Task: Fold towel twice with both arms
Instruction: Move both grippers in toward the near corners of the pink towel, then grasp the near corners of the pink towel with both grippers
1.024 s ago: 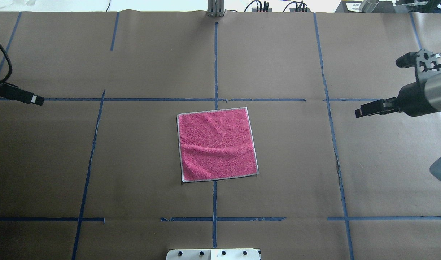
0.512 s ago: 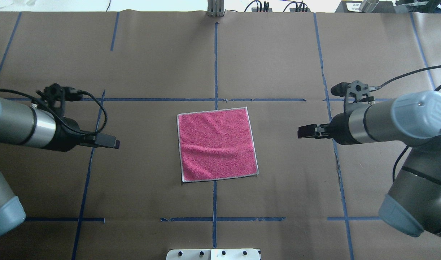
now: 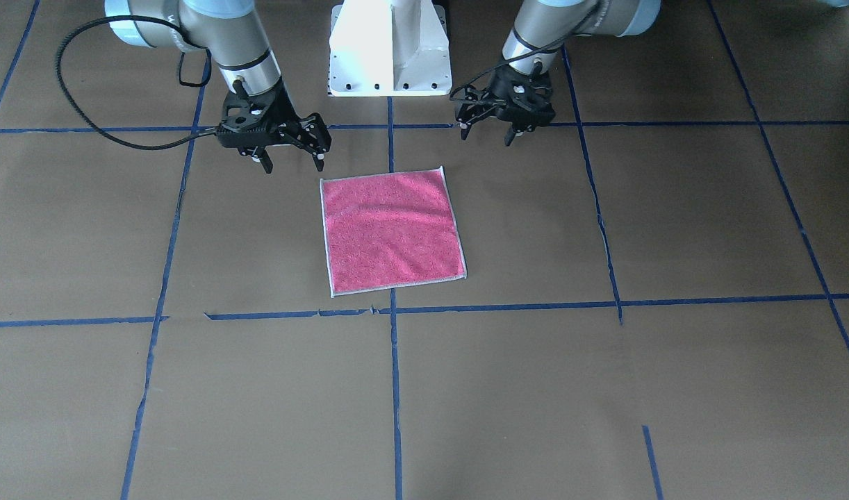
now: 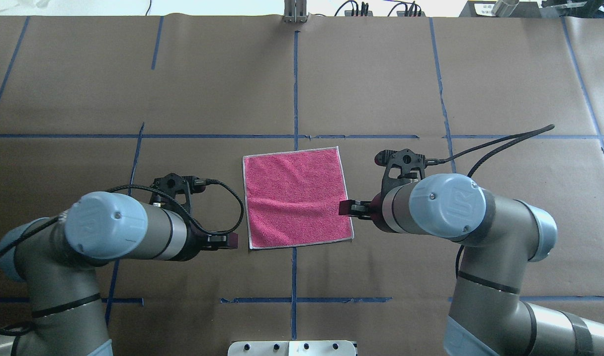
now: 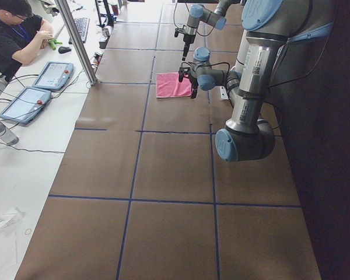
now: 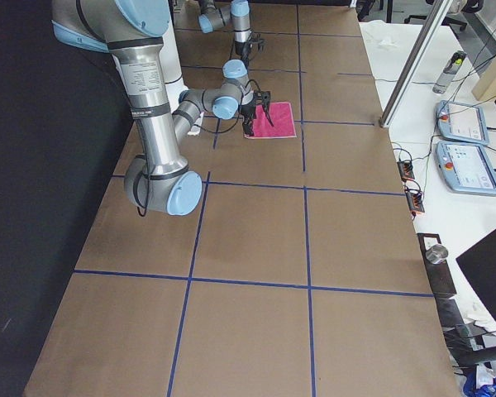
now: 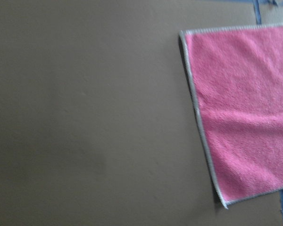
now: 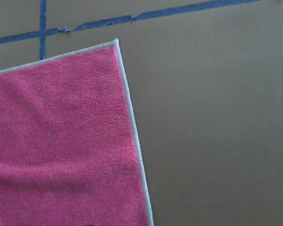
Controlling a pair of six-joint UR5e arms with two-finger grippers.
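Note:
The towel point(image 4: 297, 195) lies flat and unfolded, pink face up, at the table's middle; it also shows in the front view point(image 3: 392, 232) and both wrist views point(image 7: 245, 108) point(image 8: 61, 141). My left gripper point(image 4: 230, 241) hovers just left of the towel's near-left corner. In the front view it point(image 3: 487, 137) is open and empty. My right gripper point(image 4: 345, 208) hovers at the towel's right edge, near the near-right corner. In the front view it point(image 3: 293, 167) is open and empty. Neither gripper touches the towel.
The white pedestal base point(image 3: 390, 48) stands at the table's near edge behind the towel. Blue tape lines point(image 4: 294, 89) cross the brown table cover. An operator point(image 5: 17, 35) sits beyond the far edge with tablets and a metal pole point(image 5: 76, 41).
Both arms have swung in from the table's sides toward the towel, and toward the robot. The grippers now sit by the towel's near corners. The towel has not moved.

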